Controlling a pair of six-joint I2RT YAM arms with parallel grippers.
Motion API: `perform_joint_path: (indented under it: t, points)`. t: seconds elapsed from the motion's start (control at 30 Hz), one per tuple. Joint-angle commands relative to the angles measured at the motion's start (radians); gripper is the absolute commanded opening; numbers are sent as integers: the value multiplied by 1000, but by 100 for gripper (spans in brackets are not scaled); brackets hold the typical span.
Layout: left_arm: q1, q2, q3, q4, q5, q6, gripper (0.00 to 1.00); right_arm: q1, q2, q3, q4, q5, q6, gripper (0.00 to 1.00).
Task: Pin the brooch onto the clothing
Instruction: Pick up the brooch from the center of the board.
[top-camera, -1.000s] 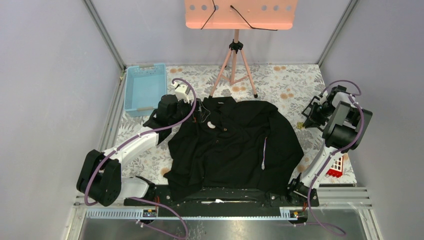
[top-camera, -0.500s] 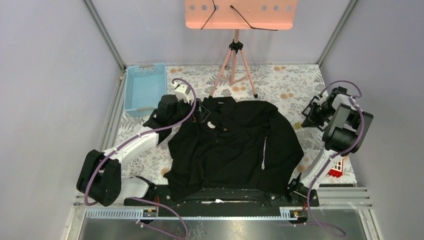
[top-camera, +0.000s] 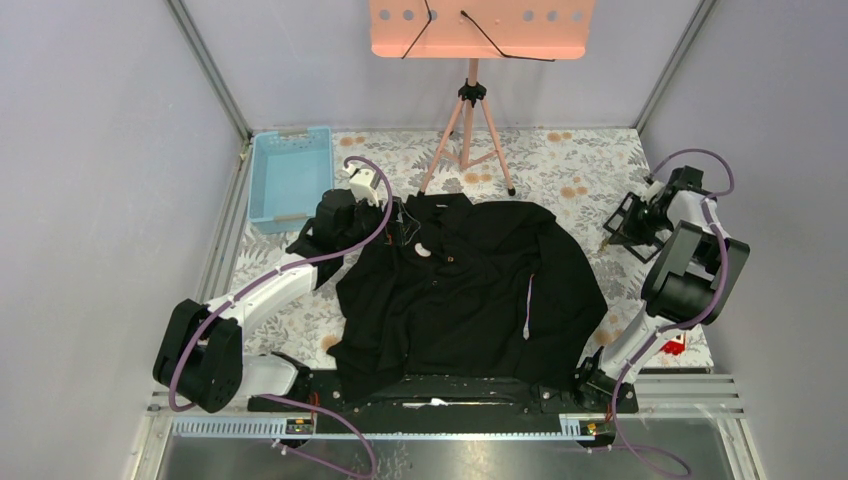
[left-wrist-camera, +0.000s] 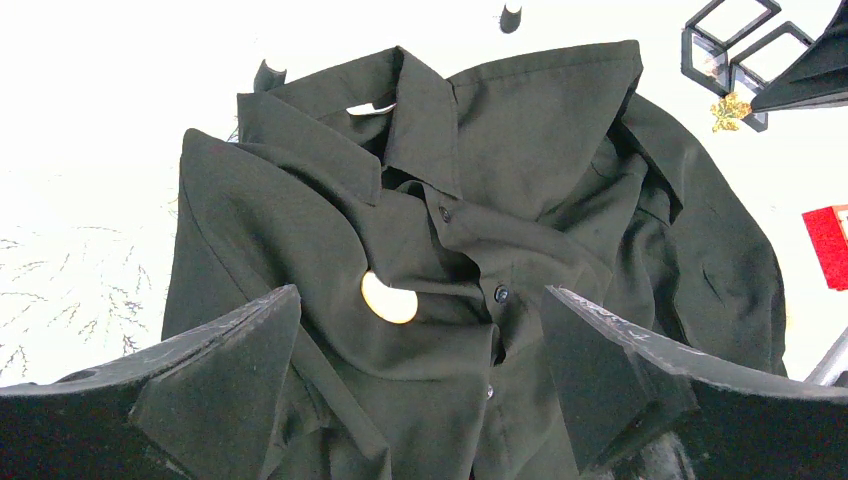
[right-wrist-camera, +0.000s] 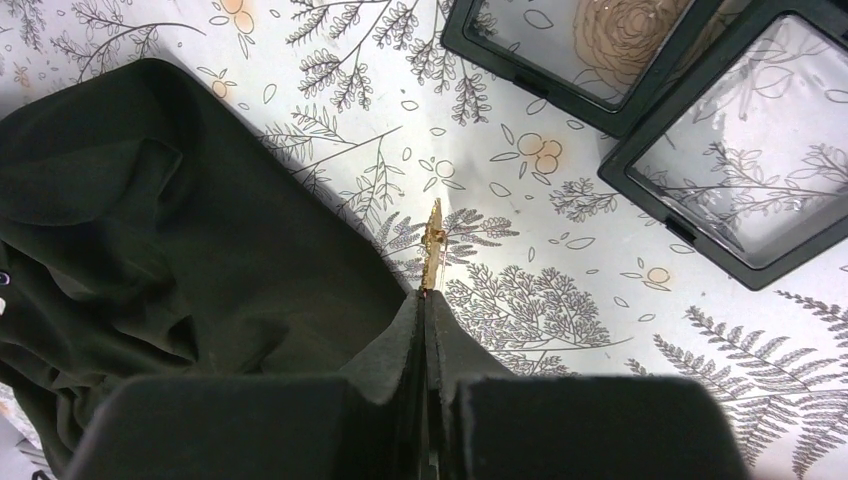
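Note:
The clothing, a black collared shirt (top-camera: 470, 290), lies spread over the middle of the table, collar at the far side. A cream oval piece (left-wrist-camera: 388, 298) shows on its front below the collar (left-wrist-camera: 420, 110). My left gripper (top-camera: 400, 215) hovers over the collar area, jaws wide apart with only fabric beneath them. The small gold brooch (right-wrist-camera: 434, 240) sticks out edge-on from my right gripper (right-wrist-camera: 425, 298), which is shut on it just off the shirt's right sleeve edge. From the left wrist view the brooch (left-wrist-camera: 730, 108) shows beside the black boxes.
Two black frame display boxes (right-wrist-camera: 740, 170) lie open just beyond the brooch on the floral tablecloth (top-camera: 580, 160). A blue bin (top-camera: 290, 175) sits at the far left. A tripod stand (top-camera: 470, 120) is at the back. A red item (top-camera: 672, 345) lies near the right arm's base.
My right gripper's jaws have closed onto the brooch, and the right arm has shifted slightly back and to the right. The left arm and the shirt have not moved.

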Motion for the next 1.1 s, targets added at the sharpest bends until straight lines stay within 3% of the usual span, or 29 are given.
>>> perform_joint_path:
  t: [0.0, 0.5, 0.77, 1.07]
  points:
    - [-5, -27, -2, 35, -19, 18, 99, 35, -48, -18, 16, 21, -17, 0]
    - [-8, -44, -6, 34, -29, 17, 99, 133, -311, -83, 49, 148, 45, 0]
    - [-36, -128, -31, -3, -57, 27, 99, 270, -509, -202, 103, 7, 149, 0]
    - [-41, -349, -193, 62, 163, -235, 99, 463, -674, -337, 212, -199, 270, 0]
